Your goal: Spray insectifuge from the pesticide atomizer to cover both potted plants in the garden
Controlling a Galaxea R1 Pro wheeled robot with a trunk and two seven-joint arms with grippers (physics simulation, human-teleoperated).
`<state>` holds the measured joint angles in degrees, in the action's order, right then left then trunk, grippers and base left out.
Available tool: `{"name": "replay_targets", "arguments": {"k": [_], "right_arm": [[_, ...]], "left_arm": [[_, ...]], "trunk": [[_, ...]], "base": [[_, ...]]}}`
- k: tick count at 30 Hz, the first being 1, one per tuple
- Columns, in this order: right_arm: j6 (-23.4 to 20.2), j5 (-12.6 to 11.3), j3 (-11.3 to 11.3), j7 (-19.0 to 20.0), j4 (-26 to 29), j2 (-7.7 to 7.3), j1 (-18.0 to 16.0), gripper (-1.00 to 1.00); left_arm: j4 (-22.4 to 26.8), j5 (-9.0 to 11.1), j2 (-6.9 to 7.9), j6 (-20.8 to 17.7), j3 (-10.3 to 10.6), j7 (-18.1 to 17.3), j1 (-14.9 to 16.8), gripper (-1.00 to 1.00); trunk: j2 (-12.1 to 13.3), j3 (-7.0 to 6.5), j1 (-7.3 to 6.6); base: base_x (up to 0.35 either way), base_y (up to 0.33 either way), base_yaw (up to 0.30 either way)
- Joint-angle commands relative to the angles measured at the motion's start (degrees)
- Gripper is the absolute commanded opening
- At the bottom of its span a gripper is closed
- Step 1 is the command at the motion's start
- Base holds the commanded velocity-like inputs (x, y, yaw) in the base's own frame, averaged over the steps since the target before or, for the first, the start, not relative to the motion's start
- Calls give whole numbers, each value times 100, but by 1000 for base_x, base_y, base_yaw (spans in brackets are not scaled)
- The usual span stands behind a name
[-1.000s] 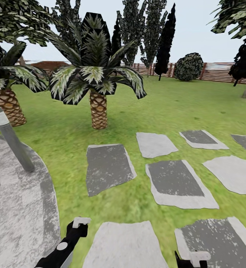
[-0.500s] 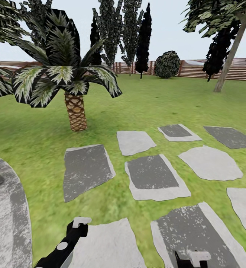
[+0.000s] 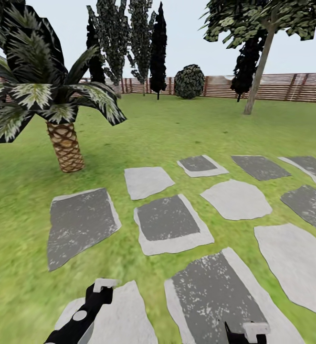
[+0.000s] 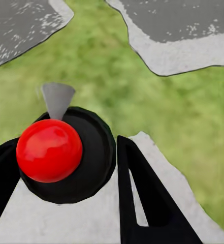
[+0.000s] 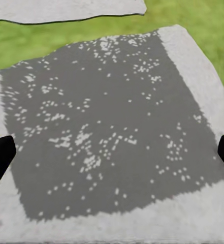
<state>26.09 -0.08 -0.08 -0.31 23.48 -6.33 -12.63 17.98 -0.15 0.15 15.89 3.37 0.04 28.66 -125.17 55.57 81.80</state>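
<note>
The pesticide atomizer [image 4: 50, 150] stands between the fingers of my left gripper [image 4: 68, 168], seen from above as a red round top on a dark body with a grey nozzle; the gripper is shut on it. In the head view my left gripper [image 3: 100, 289] is low at the front left, over a pale paving stone [image 3: 115, 320] of the garden. My right gripper [image 3: 247, 332] is at the bottom edge; its fingers [image 5: 0, 152] are spread wide, open over a dark grey stone [image 5: 106, 127]. The potted plants are out of view.
Grey paving stones [image 3: 170, 224] spread ahead and to the right across the lawn [image 3: 177, 129]. A palm [image 3: 65, 145] stands ahead on the left, a thin-trunked tree [image 3: 257, 76] far right, a round shrub [image 3: 189, 81] by the brown slatted fence [image 3: 291, 86].
The head view has swung to the right, so the whole scene has slid left; the grey bollard left the picture, and only a sliver of the round paving still shows at the left edge. Both arms keep their places in the view.
</note>
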Motion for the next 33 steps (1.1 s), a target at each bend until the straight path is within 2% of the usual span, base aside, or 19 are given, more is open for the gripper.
{"name": "replay_targets", "arguments": {"k": [1,13,33], "right_arm": [[17,-1,1,-3,-4,0,-3,100],[17,-1,0,-3,-9,0,-3,100],[17,-1,3,-3,-10,0,-2,100]], "left_arm": [[-5,-3,2,19,15,4,3,-100],[-5,-3,2,20,14,4,2,-100],[-13,-3,2,19,15,-13,1,-100]], "trunk": [[-2,7,-1],[-2,43,-1],[-2,101,-1]], "base": [[0,-269,-266],[6,-269,-266],[73,-269,-266]]}}
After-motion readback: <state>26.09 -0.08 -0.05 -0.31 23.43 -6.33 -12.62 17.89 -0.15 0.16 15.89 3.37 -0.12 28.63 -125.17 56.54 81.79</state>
